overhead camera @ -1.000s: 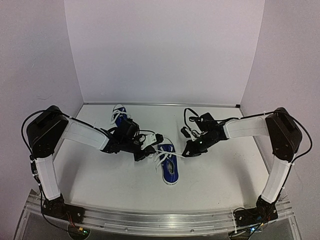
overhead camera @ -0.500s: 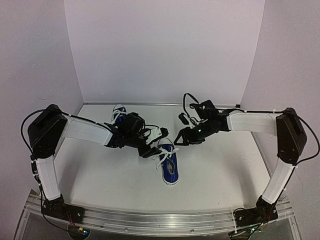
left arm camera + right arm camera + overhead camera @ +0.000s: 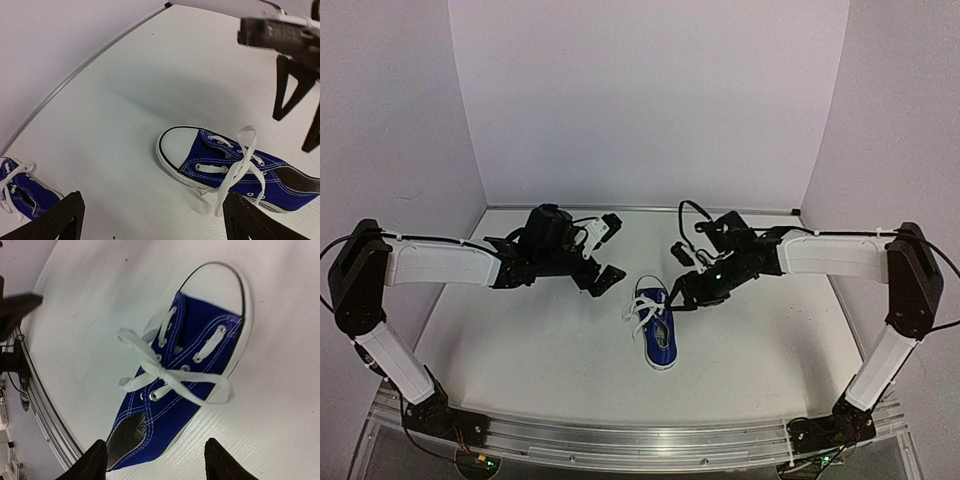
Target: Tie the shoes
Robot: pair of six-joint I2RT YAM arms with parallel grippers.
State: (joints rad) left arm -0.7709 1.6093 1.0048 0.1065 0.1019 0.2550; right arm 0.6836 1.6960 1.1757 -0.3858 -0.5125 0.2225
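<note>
One blue shoe (image 3: 657, 330) is seen on the table (image 3: 520, 350), its white laces (image 3: 160, 370) loosely knotted, and the second shoe (image 3: 17, 185) lies well apart from it. The left gripper (image 3: 608, 250) is held near it and the right gripper (image 3: 157, 462) just above it, both with jaws spread apart.

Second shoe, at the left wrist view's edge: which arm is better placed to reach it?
Probably the left: that shoe lies beside its open fingers, while the right fingers hover at the centre shoe.

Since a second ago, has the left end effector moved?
Yes. The left end effector has pulled away from the centre blue sneaker, toward the table's back edge, and its fingers are spread open.
</note>
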